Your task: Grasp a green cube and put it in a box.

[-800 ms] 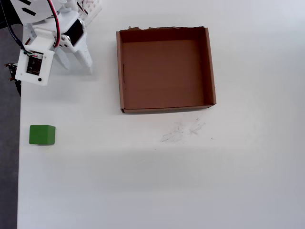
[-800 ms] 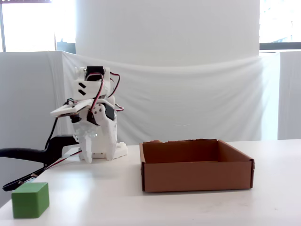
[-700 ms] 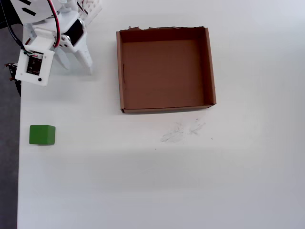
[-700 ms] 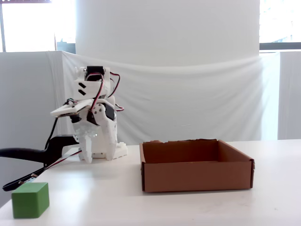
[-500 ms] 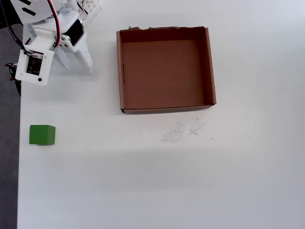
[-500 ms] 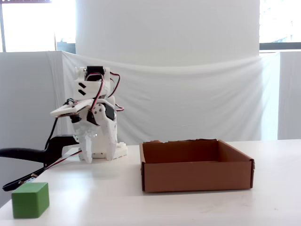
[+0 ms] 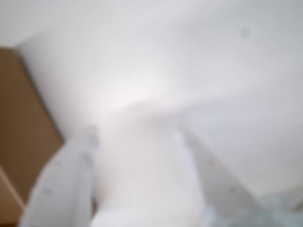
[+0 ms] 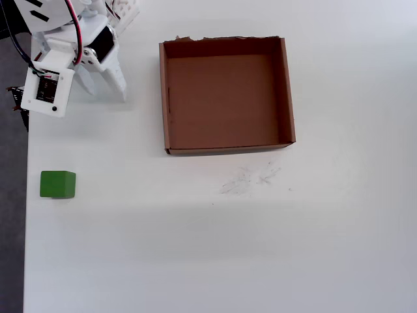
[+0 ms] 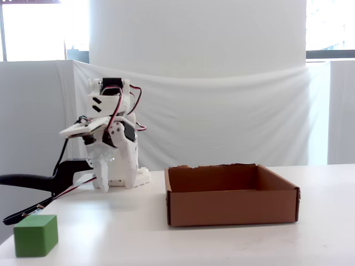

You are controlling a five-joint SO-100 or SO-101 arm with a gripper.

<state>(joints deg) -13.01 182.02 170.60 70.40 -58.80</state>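
A white table holds one green cube, one box and one white robot arm. In the overhead view the single cube sits by itself near the table's left edge, flat on the surface, well apart from both the arm above it and the box to its upper right. In the fixed view the same green cube rests at the front left corner of the table, with the arm folded up behind it and the box off to the right. The box is a shallow brown cardboard tray with low walls and a ragged top edge in the overhead view; its floor is bare, with nothing inside. The gripper points down toward the table beside the box's left wall, its two white fingers spread a little way apart with nothing between them. The wrist view is heavily blurred: two pale fingers frame white table, and a brown strip of the box shows at the left. Faint pencil scribbles mark the table just below the box.
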